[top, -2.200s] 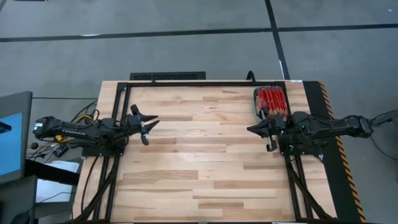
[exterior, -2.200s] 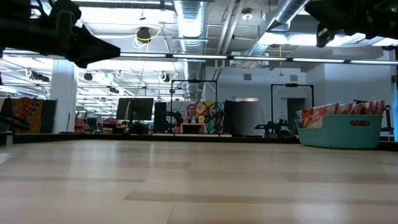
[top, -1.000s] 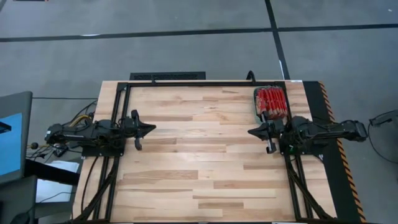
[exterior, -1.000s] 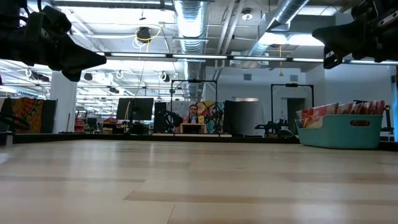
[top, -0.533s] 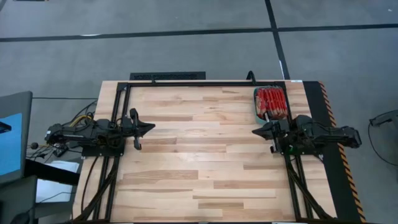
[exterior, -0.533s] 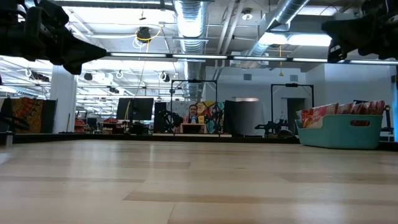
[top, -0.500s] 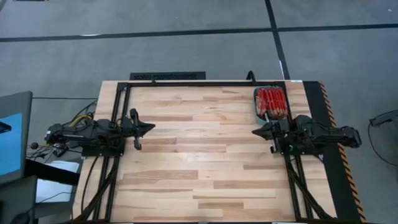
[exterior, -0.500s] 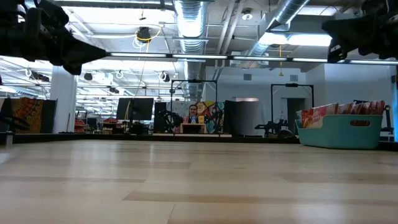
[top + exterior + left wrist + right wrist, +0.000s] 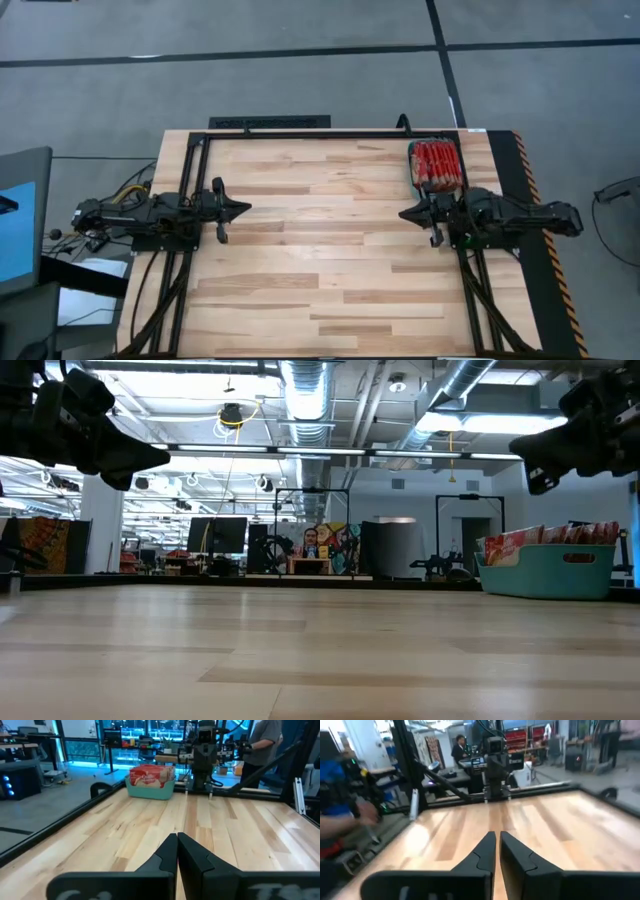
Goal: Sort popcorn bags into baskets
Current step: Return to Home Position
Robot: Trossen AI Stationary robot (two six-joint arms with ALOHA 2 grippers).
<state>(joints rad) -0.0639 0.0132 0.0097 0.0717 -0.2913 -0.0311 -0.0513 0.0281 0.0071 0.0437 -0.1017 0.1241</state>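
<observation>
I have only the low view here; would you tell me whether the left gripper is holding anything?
Observer: No. The left wrist view shows the left gripper shut, with nothing in it.
Operator: Thank you. And the right one?
Observer: Its own wrist view shows the right gripper slightly open, but empty too.
Operator: How full is the bin?
Observer: From above, the teal bin is packed from end to end with a row of red popcorn bags standing on edge, and no bag lies on the wood outside it.
</observation>
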